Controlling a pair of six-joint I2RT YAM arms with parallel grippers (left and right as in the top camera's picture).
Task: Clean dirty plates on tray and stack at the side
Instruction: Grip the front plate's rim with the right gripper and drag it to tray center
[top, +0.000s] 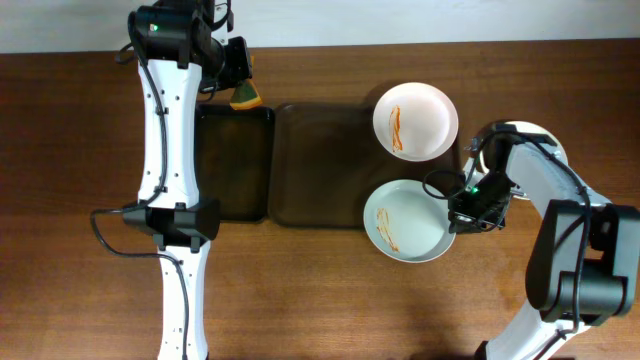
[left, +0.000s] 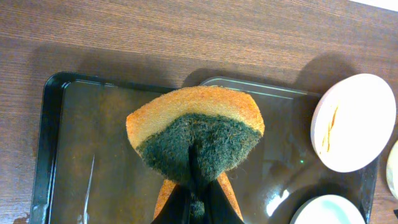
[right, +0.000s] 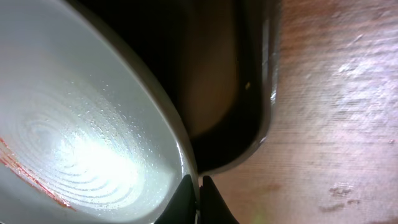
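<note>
A sauce-streaked plate (top: 415, 120) lies at the far right corner of the brown tray (top: 320, 165). A second streaked plate (top: 408, 222) overhangs the tray's near right corner. My right gripper (top: 453, 212) is shut on its right rim; the right wrist view shows the fingers (right: 199, 185) pinching the plate edge (right: 93, 124) beside the tray corner (right: 255, 93). A third white plate (top: 535, 131) lies on the table to the right, mostly hidden by the right arm. My left gripper (left: 199, 202) is shut on an orange-and-green sponge (left: 196, 130) above the trays.
A smaller black tray (top: 235, 165) lies against the left side of the brown tray, seen also in the left wrist view (left: 62, 155). The left arm stretches along the table's left side. The rest is bare brown wooden table.
</note>
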